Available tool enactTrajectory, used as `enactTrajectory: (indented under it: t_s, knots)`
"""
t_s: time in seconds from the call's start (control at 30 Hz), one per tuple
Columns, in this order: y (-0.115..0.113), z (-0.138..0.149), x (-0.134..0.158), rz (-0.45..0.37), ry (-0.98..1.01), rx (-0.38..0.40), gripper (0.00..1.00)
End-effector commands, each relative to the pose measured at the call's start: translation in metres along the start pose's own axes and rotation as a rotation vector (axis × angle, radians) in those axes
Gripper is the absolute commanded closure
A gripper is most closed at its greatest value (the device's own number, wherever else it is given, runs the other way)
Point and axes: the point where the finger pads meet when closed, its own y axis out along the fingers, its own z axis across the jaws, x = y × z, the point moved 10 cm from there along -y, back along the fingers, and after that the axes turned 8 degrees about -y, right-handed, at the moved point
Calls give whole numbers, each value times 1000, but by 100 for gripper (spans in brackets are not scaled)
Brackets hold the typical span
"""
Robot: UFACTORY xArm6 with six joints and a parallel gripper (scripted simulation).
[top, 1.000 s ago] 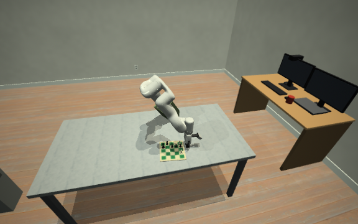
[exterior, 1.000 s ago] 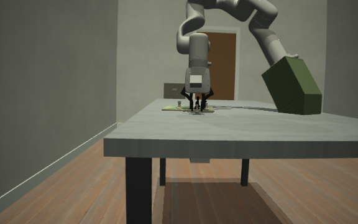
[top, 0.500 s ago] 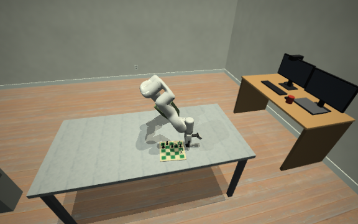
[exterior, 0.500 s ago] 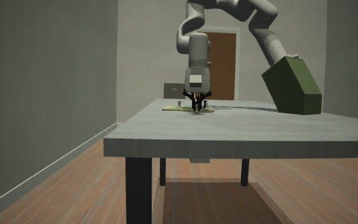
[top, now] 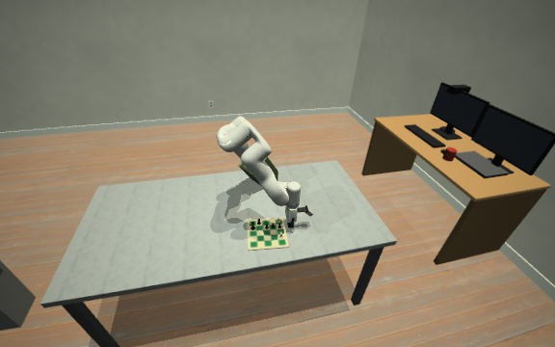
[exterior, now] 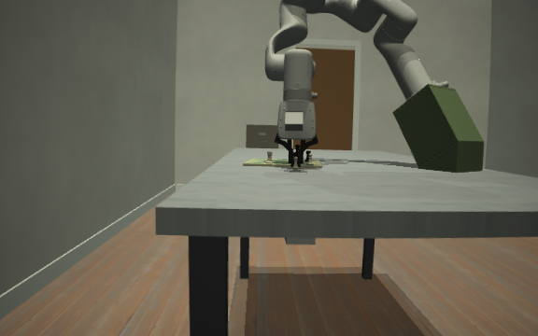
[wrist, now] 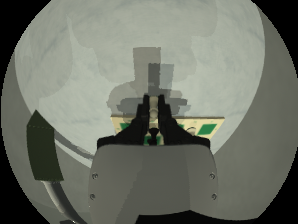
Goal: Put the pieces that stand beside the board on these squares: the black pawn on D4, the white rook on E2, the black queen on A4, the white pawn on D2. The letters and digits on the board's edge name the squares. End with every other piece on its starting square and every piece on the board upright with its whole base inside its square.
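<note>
The gripper [exterior: 296,161] is lowered straight down beside the chessboard [top: 268,234], on the side of the board facing the table's right edge as seen from the top camera. The jaws are nearly closed and are clamped on a small pale chess piece [exterior: 295,162] standing on the table surface just off the board. From the exterior view the piece is light-coloured; whether it is the white pawn or the white rook cannot be told at this size. In the wrist view the fingers are seen close together, with a pale sliver between them and the board's green-and-cream edge [wrist: 202,127] just beyond.

The board lies flat on the grey table [top: 162,231], nearer the front long edge than the back, and right of centre. Several dark pieces [top: 259,224] are standing along the board's far rows; a pale piece [exterior: 269,155] is seen at the board's left end in the exterior view. Individual squares and edge letters cannot be read.

Bare table surface is seen left of the board and between board and right edge. The arm's olive base block [exterior: 438,128] is mounted near the back edge, well apart from the board.
</note>
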Motion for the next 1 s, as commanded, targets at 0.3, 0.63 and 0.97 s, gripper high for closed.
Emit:
enactTrajectory:
  t_s: [0.3,0.63,0.97]
  knots:
    - [0,0,0,0,0,0,100]
    - [-15,0,0,0,0,0,100]
    - [-79,0,0,0,0,1,100]
